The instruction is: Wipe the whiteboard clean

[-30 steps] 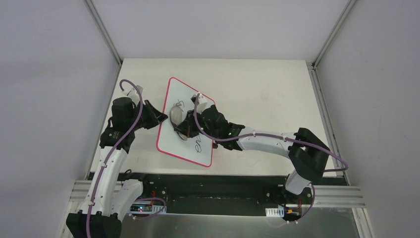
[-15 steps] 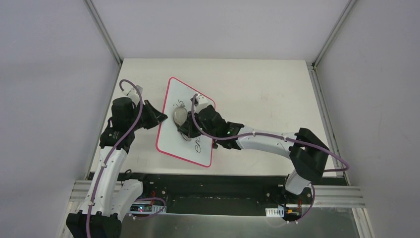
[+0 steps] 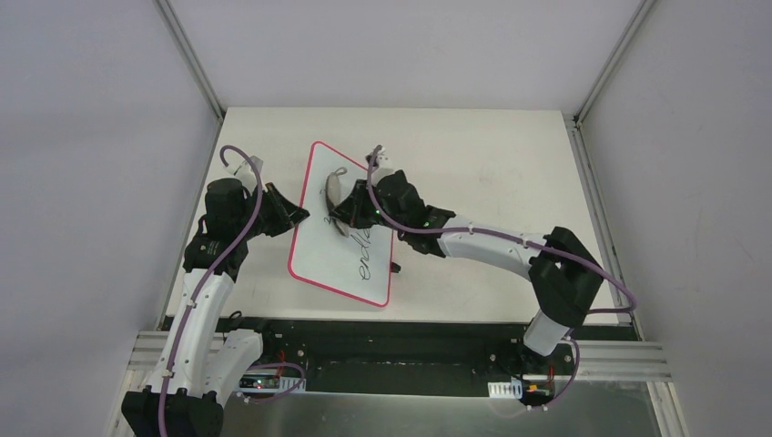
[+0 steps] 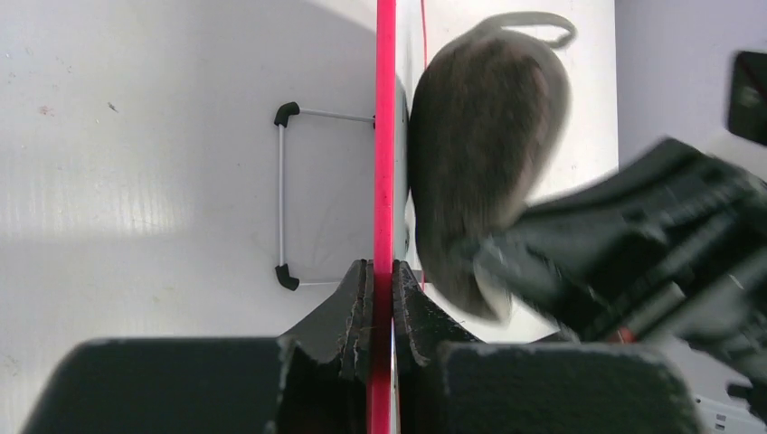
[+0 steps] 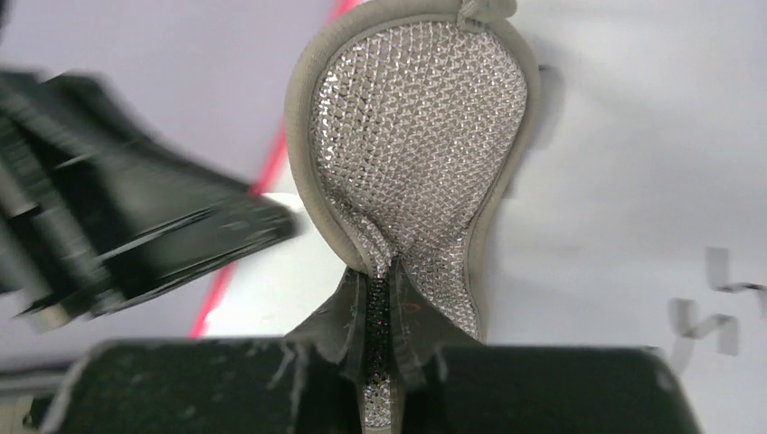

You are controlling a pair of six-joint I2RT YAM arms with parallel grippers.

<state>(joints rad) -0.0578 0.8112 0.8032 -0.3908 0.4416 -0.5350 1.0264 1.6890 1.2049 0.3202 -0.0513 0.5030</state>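
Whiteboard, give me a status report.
Left gripper shut on whiteboard frame. Right gripper shut on grey pad. Handwriting unwiped, near half. Nothing blocking.

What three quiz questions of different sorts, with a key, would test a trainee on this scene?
1. True or false: the left gripper is shut on the edge of the flat white whiteboard with the thin red-pink frame.
2. What does the right gripper hold? A: a black marker. B: the grey mesh pad. C: nothing.
3. Is there black handwriting on the whiteboard, and where?

Key: 1 true; 2 B; 3 yes, on the half nearer the arm bases.
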